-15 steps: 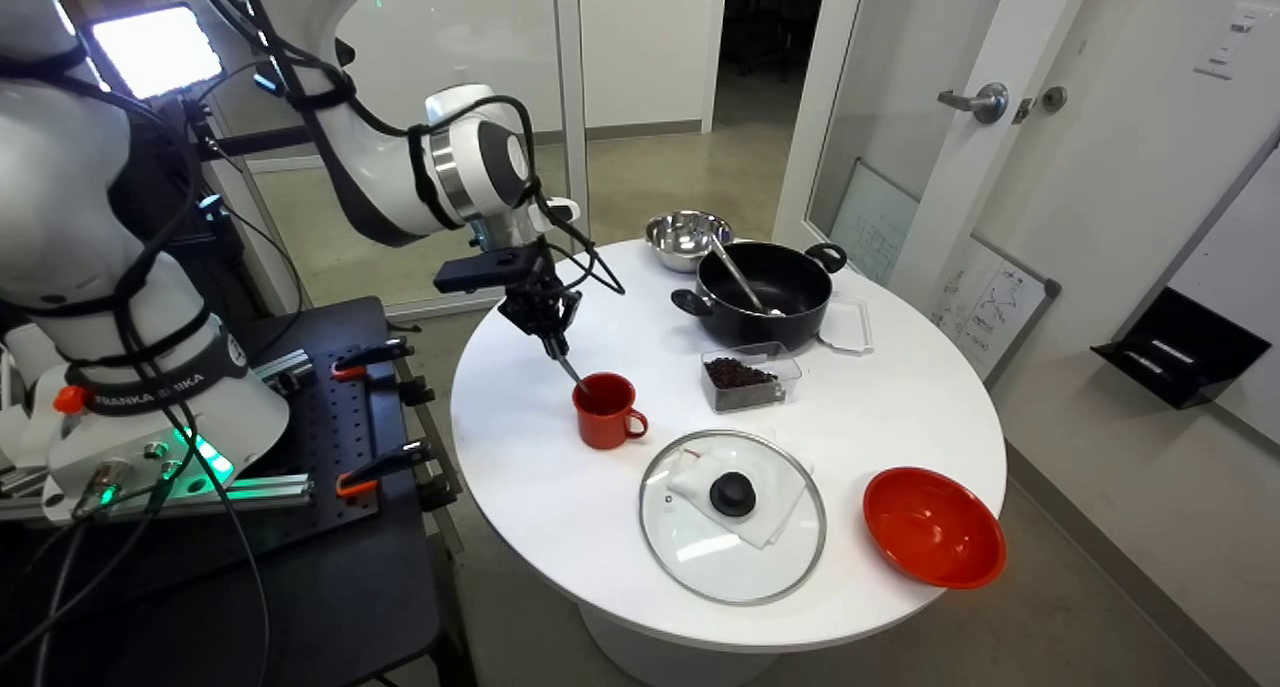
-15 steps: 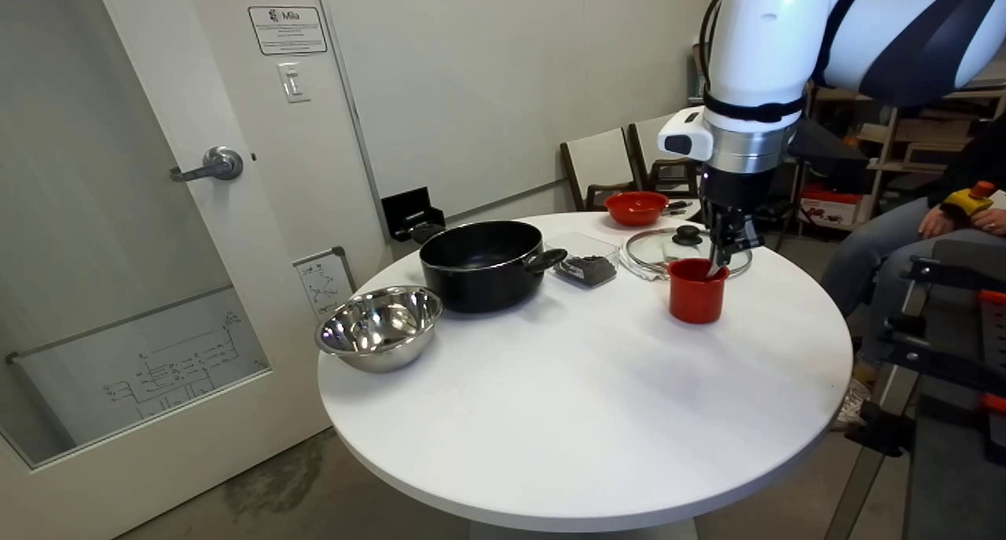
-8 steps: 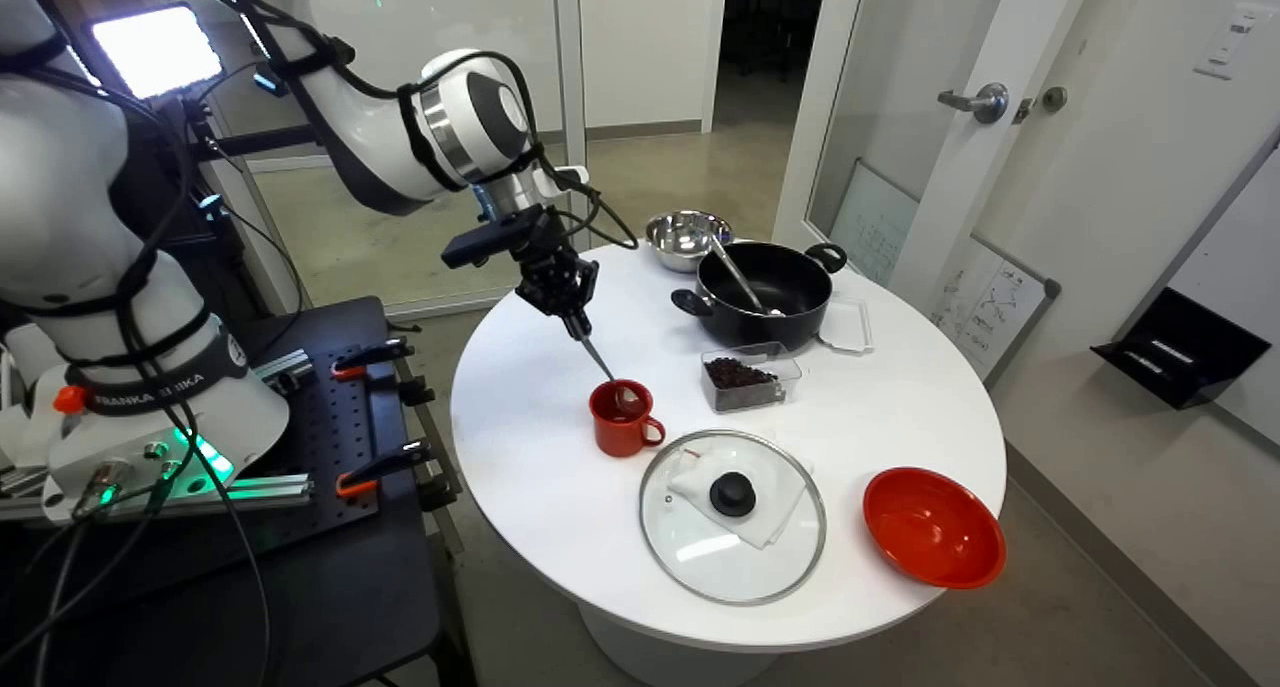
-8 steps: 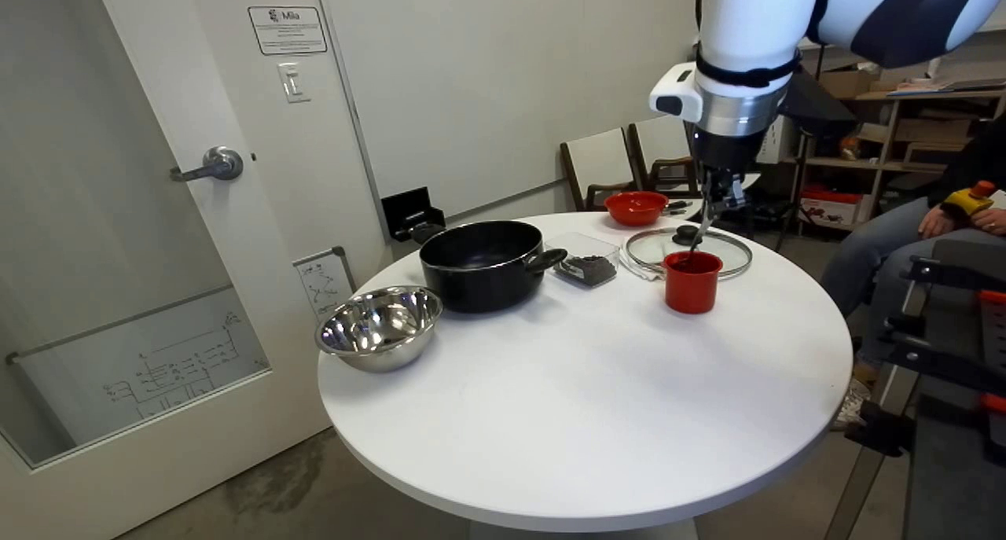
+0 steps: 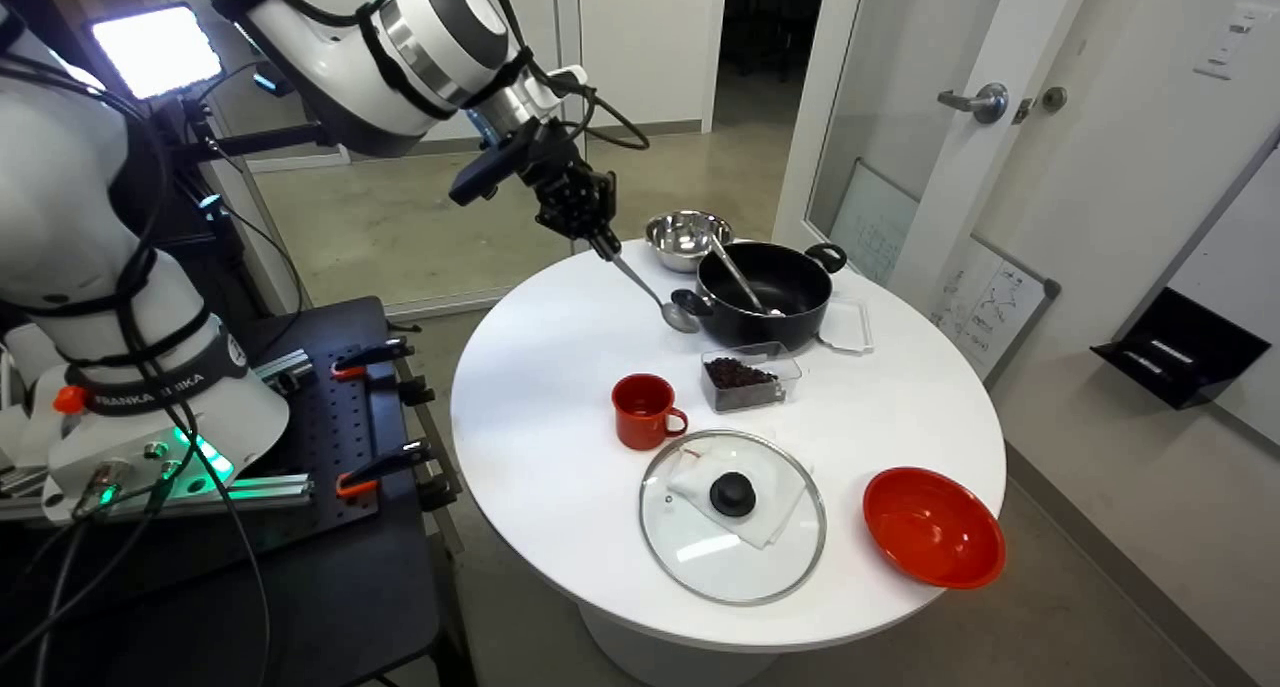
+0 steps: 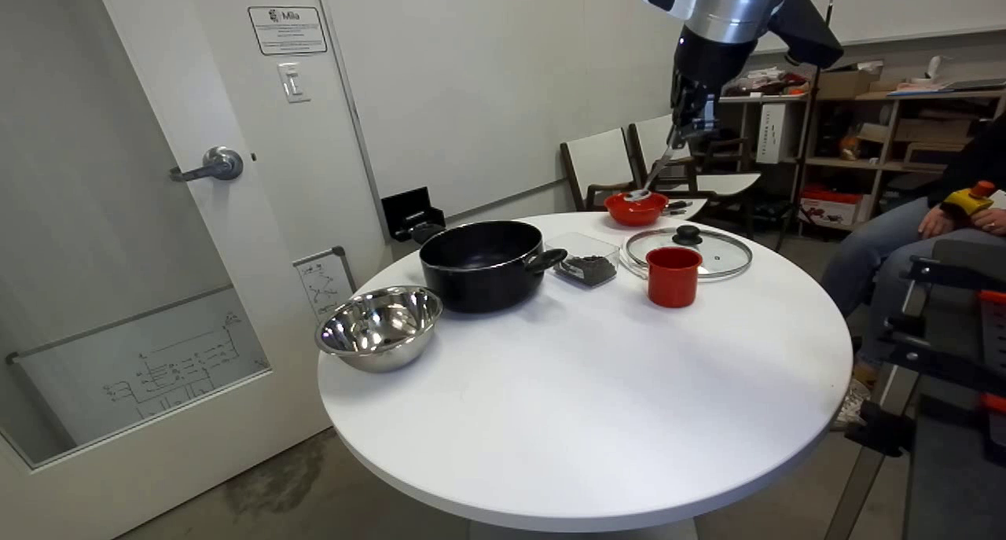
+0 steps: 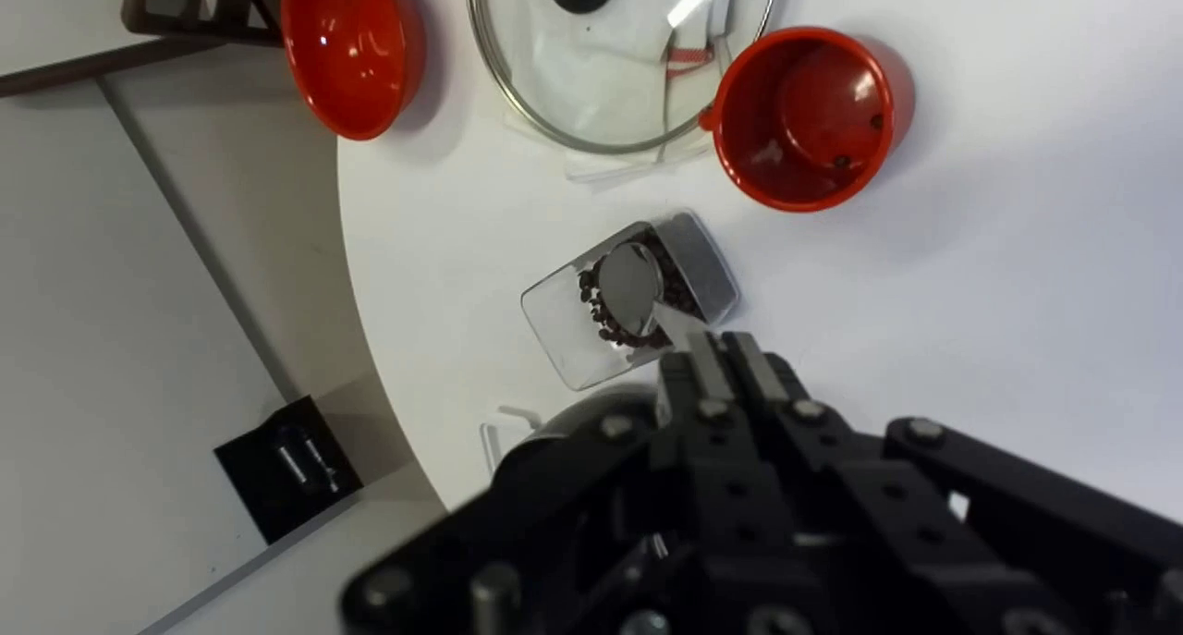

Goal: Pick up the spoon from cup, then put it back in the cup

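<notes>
Spoon (image 5: 677, 314) is up in the air now, out of the red cup (image 5: 642, 429). Half a second ago, its round end was still down inside the cup. The gripper (image 5: 608, 249) has gone up too, and its two fingers are pinched together on the thin handle, so the spoon hangs at a slant with its round end low. The cup has slid over the table (image 6: 581, 430) a little and stands upright, closer to the glass lid (image 5: 733, 494) than before. Its handle is right by the lid's edge, and I can't quite tell if they touch.

The spoon is grey, shiny metal, with a long, skinny handle and an oval scoop. The cup is red, smooth and shiny, round like a short tube, and the wrist view shows two tiny dark specks (image 7: 841, 162) on its floor. In that view, the scoop shows in front of a see-through box (image 5: 745, 398) of bumpy dark brown beans (image 5: 735, 371). The lid is round, with a thin metal rim and a black knob. A black pot (image 6: 479, 288) has a handle on each side. Next to it is a metal bowl (image 6: 397, 355), shiny as a mirror. A wide, smooth red bowl (image 5: 935, 527) sits near the round table's edge.
</notes>
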Motion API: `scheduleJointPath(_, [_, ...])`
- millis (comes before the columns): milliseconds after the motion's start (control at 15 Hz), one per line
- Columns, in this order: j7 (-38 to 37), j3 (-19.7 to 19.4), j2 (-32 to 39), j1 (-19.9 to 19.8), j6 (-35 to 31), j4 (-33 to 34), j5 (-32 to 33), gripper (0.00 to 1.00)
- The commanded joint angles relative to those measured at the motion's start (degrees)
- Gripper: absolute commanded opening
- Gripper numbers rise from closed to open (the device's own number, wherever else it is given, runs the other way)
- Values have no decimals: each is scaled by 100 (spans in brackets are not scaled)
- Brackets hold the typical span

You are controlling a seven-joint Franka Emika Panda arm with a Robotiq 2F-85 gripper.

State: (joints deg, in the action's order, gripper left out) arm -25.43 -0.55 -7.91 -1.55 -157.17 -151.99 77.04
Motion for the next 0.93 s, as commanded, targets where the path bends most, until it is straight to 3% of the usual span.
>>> scheduleJointPath(0, [93, -102, -292, 16, -596, -71, -359, 1])
scheduleJointPath(133, [40, -140, -212, 36, -853, 45, -698, 1])
scheduleJointPath(467, [522, -49, 131, 213, -625, 512, -1594, 1])
scheduleJointPath(667, [1411, -33, 587, 458, -585, 932, -2536, 1])
scheduleJointPath(867, [2317, 156, 966, 457, -414, 1340, -3603, 1])
